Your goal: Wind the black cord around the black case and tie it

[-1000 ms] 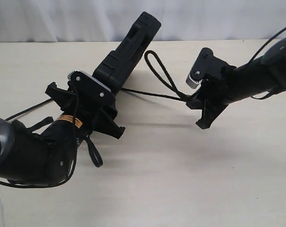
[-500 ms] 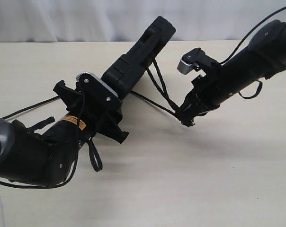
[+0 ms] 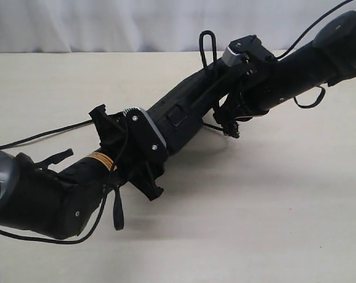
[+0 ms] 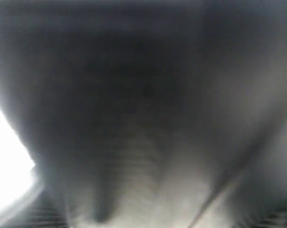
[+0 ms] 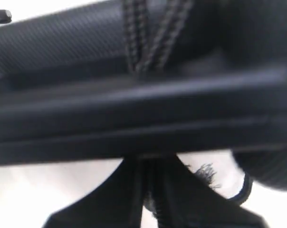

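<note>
The left gripper (image 3: 157,138), jaws spread wide, is letting go of the near end of the tilted black case (image 3: 187,109), while the right gripper (image 3: 228,122), jaws fully closed on the black cord (image 3: 208,44), sits against the case's far end, where cord strands cross it.

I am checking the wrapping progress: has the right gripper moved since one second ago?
Yes. The right gripper has moved left and toward the table's far edge, and is now close beside the black case.
</note>
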`<state>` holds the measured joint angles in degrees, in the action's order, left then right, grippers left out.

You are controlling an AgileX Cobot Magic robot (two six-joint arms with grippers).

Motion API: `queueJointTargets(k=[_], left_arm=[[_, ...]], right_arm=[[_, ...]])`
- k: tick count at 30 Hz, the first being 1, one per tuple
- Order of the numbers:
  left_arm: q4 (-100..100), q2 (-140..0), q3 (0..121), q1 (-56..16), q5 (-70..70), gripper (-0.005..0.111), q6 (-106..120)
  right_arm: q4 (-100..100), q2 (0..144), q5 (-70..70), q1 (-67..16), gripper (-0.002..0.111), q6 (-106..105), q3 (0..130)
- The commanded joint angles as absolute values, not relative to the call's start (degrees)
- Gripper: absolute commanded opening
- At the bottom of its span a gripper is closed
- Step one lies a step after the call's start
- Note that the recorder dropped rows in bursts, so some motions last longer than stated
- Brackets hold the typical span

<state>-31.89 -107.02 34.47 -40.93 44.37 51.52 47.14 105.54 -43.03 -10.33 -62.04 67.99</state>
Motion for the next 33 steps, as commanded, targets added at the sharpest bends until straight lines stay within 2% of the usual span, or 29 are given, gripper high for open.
queueJointTargets(k=[1,2,3,4,6,12,14,17,18,21,23,28,33], left_arm=[[-43.02,-102.99,34.81,-43.46,44.5,0.07,57.07],[-49.61,-99.0,34.81,-44.79,42.73,0.07,60.81],[-51.05,-95.28,34.81,-45.34,38.49,0.07,62.23],[-49.96,-90.34,34.81,-45.35,28.62,0.07,62.5],[-50.96,-84.58,34.81,-45.35,22.42,0.07,62.63],[-51.7,-78.77,36.21,-44.82,33.13,0.07,61.23],[-53.91,-78.84,43.33,-39.65,15.45,0.07,61.0],[-57.06,-81.87,51.7,-32.06,-2.57,0.07,59.13],[-57.89,-85.33,58.32,-26.35,-11.98,0.07,55.54],[-58.17,-94.3,70.63,-17.61,-29.34,0.07,47.34],[-61.62,-102.44,77.63,-14.64,-38.35,0.07,45.98],[-65.39,-113.82,85.7,-14.69,-41.24,0.07,45.98],[-68.75,-116.41,86.1,-14.69,-33.86,0.07,47.03]], right_arm=[[46.63,103.25,-43.63,-10.12,0.004,-59.62,68.25],[46.14,103.25,-43.78,-10.12,0.004,-58.97,68.25],[45.83,103.25,-43.78,-10.12,0.004,-58.87,68.25],[45.83,103.25,-43.78,-10.12,0.004,-58.87,68.25],[45.8,103.25,-43.78,-10.12,0.004,-58.45,68.25],[45.8,103.25,-45.46,-10.12,0.004,-57.75,68.25],[45.8,103.25,-45.57,-10.12,0.004,-57.75,68.25],[45.53,103.25,-45.55,-10.12,0.004,-57.75,68.25],[45.55,103.25,-46.09,-10.12,0.004,-57.75,68.25],[45.55,103.25,-46.8,-10.12,0.004,-57.75,68.25],[45.55,103.25,-46.67,-10.12,0.004,-57.75,68.25],[45.55,103.25,-46.9,-10.12,0.004,-57.75,68.25],[45.55,103.25,-47.01,-10.12,0.004,-57.75,68.25]])
